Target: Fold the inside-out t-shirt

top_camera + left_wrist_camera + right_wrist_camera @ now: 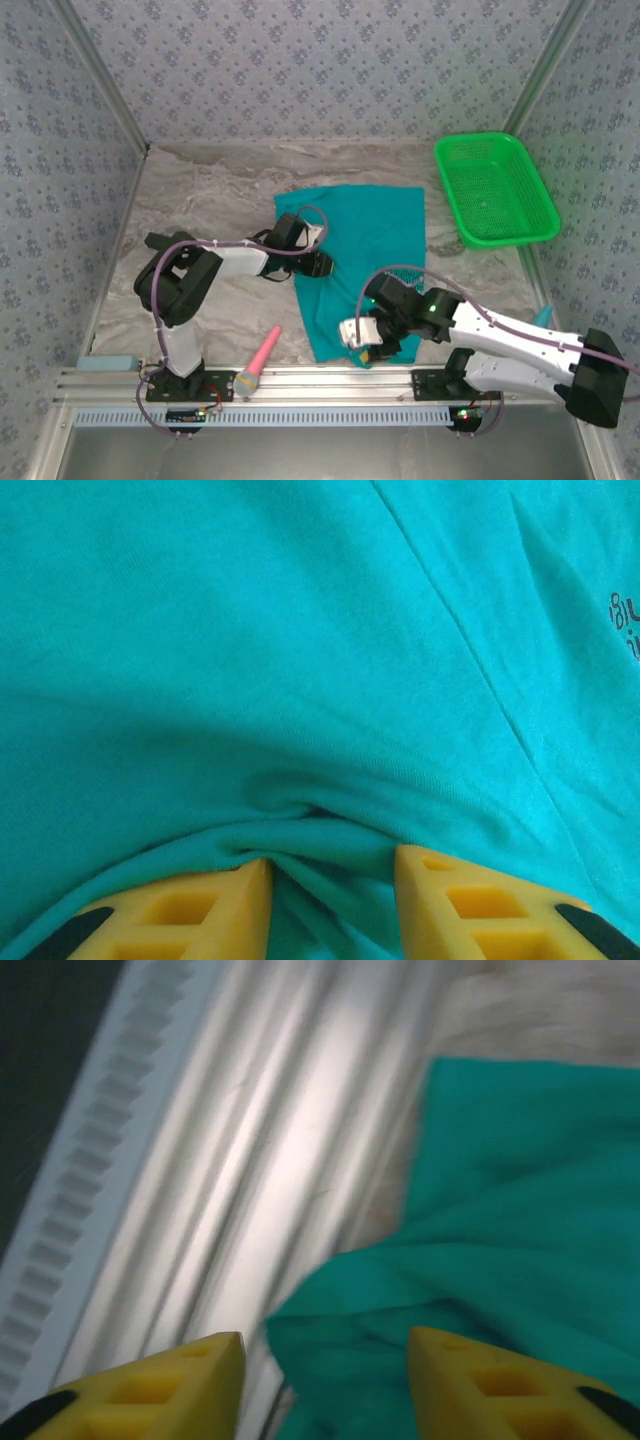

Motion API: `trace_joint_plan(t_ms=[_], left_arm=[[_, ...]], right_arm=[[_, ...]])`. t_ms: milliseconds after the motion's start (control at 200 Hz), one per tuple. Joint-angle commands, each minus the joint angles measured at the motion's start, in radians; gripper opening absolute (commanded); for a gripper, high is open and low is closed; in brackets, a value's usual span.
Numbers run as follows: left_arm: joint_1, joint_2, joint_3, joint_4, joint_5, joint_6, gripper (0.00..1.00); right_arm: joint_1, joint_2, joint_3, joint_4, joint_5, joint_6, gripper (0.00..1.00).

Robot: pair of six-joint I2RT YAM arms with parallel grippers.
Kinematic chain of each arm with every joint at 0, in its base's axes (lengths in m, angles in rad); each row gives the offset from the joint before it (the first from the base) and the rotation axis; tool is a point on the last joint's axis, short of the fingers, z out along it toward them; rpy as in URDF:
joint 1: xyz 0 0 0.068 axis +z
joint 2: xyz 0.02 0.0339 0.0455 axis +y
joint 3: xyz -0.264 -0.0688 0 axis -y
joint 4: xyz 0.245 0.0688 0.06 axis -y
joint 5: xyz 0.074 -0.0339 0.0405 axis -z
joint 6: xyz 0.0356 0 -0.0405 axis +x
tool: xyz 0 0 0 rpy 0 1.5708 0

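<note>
We see the t-shirt spread flat just left of the basket, with a narrow strip of table between them. Its near edge comes close to the rail. The left gripper sits on the shirt's side away from the basket, its fingers partly closed on a bunched ridge of cloth. The right gripper hangs over the near corner, its fingers spread apart and pinching nothing. Bare table lies open further left of the basket.

I get free table at the far left corner; green basket blocks the far right corner, inside-out t-shirt the middle, pink-handled tool the near edge
</note>
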Motion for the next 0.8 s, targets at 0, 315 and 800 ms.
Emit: trace_joint_plan(t_ms=[0,315,800], left_arm=[[0.005,-0.018,-0.026,-0.076,0.007,0.010,0.38],[0.001,-0.063,-0.040,-0.123,0.067,0.007,0.38],[-0.236,-0.272,-0.061,-0.216,0.079,0.003,0.39]], right_arm=[[-0.075,0.005,-0.049,0.214,0.004,0.281,0.53],[-0.030,0.099,0.007,0.087,0.275,0.090,0.53],[-0.265,0.025,-0.111,0.364,0.532,0.375,0.52]])
